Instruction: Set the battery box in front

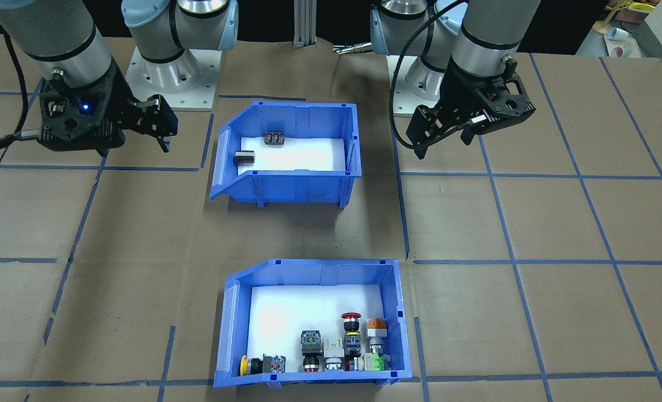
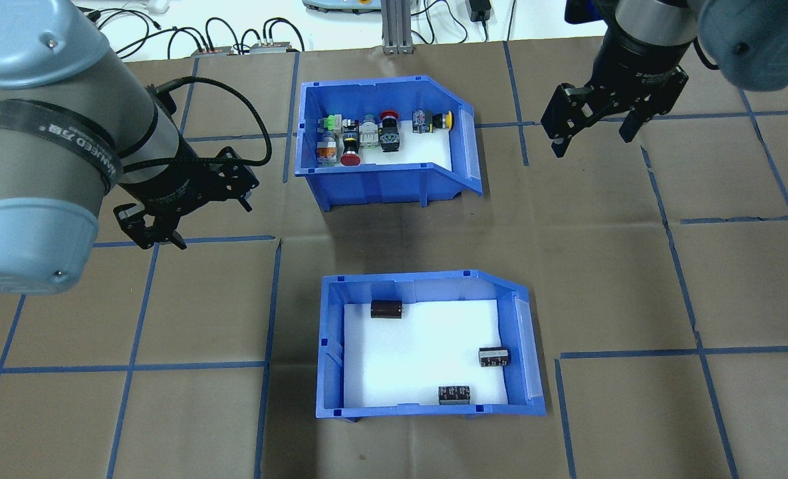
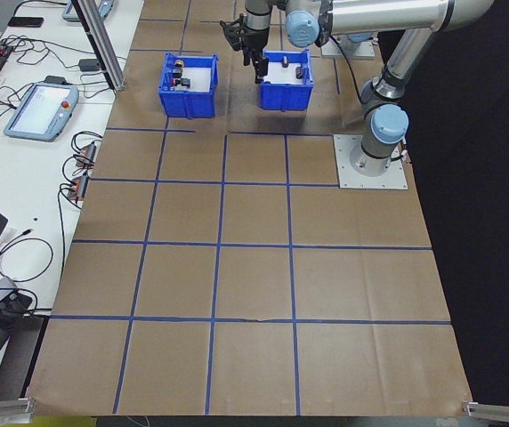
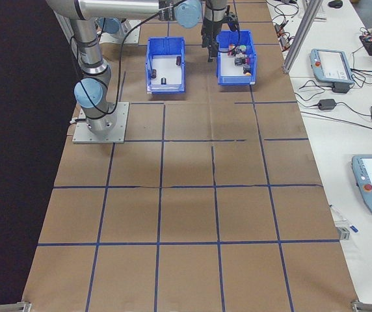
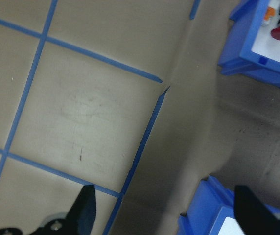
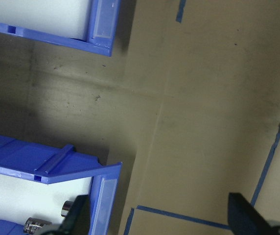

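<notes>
Sitting on the brown paper-covered table (image 2: 600,279), the battery box (image 2: 427,342) lies on the robot's side of the centre line, its sloped cut-away side facing the robot's right. 3 dark batteries (image 2: 386,309) rest apart on its white foam lining. Beyond it, nearer the operators' edge, stands the switch bin (image 2: 384,140), holding a cluster of coloured push-button switches; the 2 bins are well apart. The left gripper (image 2: 181,219) hangs above bare table to the left of both bins, its fingers spread and holding nothing. The right gripper (image 2: 596,130) hangs to the right of the switch bin, also spread wide and empty. Neither gripper touches either bin.
</notes>
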`<move>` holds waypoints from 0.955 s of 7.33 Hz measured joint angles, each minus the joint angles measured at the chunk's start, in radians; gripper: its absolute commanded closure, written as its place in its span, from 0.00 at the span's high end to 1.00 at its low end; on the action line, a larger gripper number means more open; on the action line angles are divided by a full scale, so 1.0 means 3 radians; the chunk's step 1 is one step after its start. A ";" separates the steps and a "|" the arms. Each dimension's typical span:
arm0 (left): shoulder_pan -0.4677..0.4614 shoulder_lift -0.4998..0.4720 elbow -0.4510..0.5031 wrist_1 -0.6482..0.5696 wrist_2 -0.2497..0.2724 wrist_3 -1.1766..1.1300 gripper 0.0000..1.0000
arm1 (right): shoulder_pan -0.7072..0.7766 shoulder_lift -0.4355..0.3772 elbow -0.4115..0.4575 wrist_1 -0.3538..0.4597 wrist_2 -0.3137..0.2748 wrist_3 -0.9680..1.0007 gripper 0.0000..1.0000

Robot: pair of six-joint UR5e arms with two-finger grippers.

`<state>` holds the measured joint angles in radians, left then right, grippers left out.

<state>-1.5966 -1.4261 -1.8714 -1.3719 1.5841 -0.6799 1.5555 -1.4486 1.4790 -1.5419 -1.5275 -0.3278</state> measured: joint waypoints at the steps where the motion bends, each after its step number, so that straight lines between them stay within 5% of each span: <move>1: -0.0031 0.0059 -0.0096 -0.0007 -0.0019 -0.0430 0.98 | 0.0020 0.0112 -0.0112 0.0001 0.0030 -0.0445 1.00; 4: -0.0457 0.0164 -0.0280 -0.0010 -0.0036 -0.1587 0.98 | 0.0232 0.0383 -0.0339 -0.0201 0.0068 -0.1796 1.00; 7: -0.1043 0.0360 -0.0622 0.0075 -0.0315 -0.3152 0.98 | 0.0636 0.0723 -0.0562 -0.0397 0.0095 -0.2594 1.00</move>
<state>-1.9095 -1.3180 -2.0579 -1.3494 1.4896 -1.6256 1.7462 -1.2316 1.3104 -1.6609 -1.4989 -1.1061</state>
